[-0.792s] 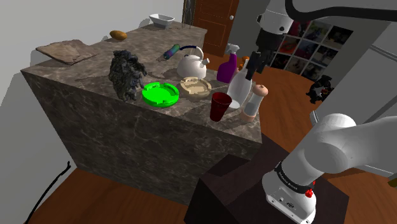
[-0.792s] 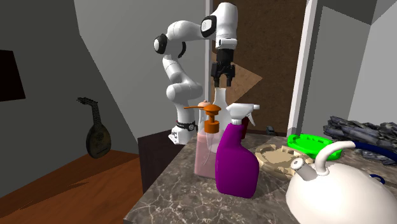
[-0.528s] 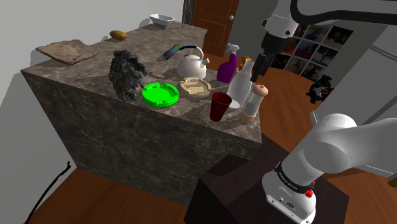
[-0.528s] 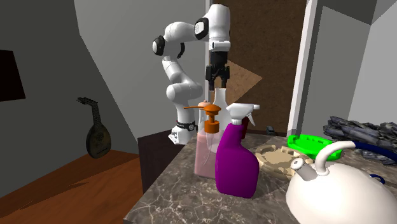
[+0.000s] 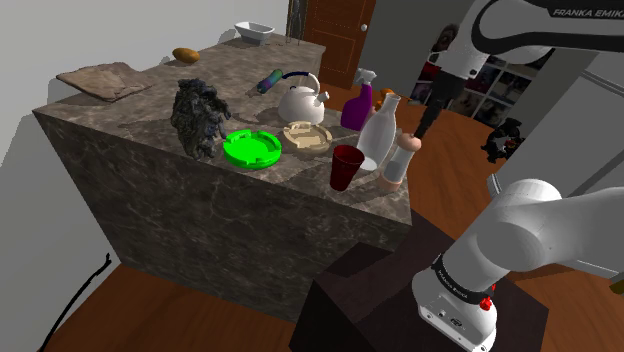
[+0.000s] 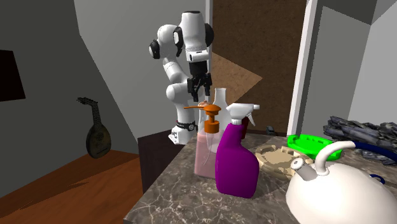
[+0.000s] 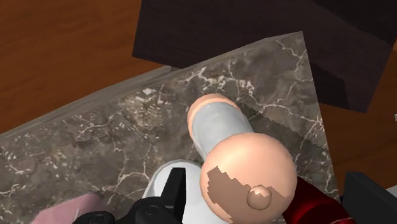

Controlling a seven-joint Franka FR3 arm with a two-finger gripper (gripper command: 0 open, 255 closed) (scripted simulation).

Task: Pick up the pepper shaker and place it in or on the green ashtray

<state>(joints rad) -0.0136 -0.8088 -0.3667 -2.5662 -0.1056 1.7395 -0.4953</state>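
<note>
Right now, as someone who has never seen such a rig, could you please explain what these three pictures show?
A white robot arm on a dark stand works at a marbled counter. One camera looks down from beside the stand, another across the counter, the third rides the hand. On the counter: a green ashtray, white kettle, purple spray bottle, dark red cup and peach-topped pepper shaker. The black gripper hangs open near the shaker, holding nothing.

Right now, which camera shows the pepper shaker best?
Shoulder view: the shaker stands whole on the counter. Wrist view: its top, close, from above. Second exterior view: mostly hidden behind the soap bottle.
</note>
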